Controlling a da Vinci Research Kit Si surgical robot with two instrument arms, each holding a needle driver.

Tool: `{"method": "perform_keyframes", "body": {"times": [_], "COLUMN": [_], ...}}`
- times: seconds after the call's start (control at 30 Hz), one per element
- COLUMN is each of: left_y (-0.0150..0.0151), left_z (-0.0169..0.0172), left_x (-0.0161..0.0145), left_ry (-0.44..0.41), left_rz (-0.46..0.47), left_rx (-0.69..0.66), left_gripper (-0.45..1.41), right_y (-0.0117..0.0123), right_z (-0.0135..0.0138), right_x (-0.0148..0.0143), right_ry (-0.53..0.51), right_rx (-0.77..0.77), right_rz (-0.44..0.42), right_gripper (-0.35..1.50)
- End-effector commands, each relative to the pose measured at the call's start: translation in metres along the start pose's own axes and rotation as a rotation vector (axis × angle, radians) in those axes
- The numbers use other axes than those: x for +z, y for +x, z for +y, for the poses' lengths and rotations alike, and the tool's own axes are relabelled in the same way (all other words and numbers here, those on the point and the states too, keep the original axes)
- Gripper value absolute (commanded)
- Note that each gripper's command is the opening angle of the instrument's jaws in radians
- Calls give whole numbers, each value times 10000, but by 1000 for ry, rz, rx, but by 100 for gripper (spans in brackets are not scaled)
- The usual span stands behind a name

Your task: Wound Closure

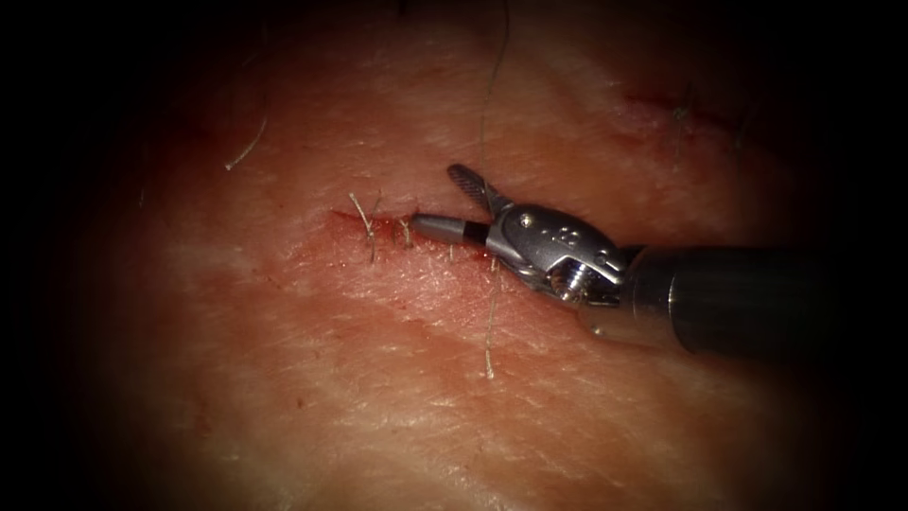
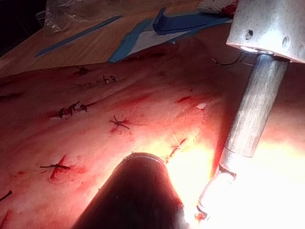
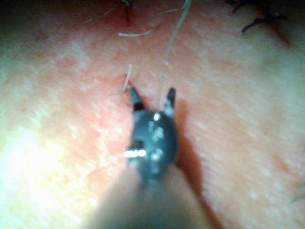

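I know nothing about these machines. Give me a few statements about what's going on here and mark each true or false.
1. The right tool has its jaws spread open over the cut. True.
2. It grips a curved needle. False: its jaws hold nothing.
3. A thread crosses the cut and passes between the jaws. True.
4. The cut has no stitches yet. False: short thread ends stand up at its left part.
5. The tissue lies under the tool. True.
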Motion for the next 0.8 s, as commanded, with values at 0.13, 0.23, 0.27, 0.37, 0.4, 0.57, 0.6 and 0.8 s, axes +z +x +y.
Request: {"method": "perform_keyframes", "body": {"times": [0.13, 0.23, 0.27, 0.37, 0.4, 0.57, 0.6, 0.8], "left_y": [3, 1, 0, -6, -6, -4, -3, -7], "left_z": [-2, -2, -2, -6, -8, -14, -15, -17], "left_x": [5, 3, 3, -2, -2, 11, 17, 57], "left_ry": [2, 3, 4, 15, 16, 28, 32, 20], "left_rz": [1, 1, -1, -1, 1, 4, 6, 39], "left_rx": [2, 4, 5, 4, 3, -2, -4, 3], "left_gripper": [-45, -45, -45, -45, -45, -45, -45, -45], "right_y": [-5, -2, -1, 3, 4, 9, 9, 2], "right_z": [2, 6, 8, 15, 16, 15, 14, 14], "right_x": [2, -5, -8, -26, -30, -79, -92, -148], "right_ry": [4, -21, -25, -47, -46, -93, -96, -120], "right_rx": [-39, -70, -81, -86, -85, -82, -80, -81], "right_rz": [15, 37, 38, 59, 58, 71, 68, 52], "right_gripper": [-35, -35, -35, -35, -21, 138, 138, 138]}}
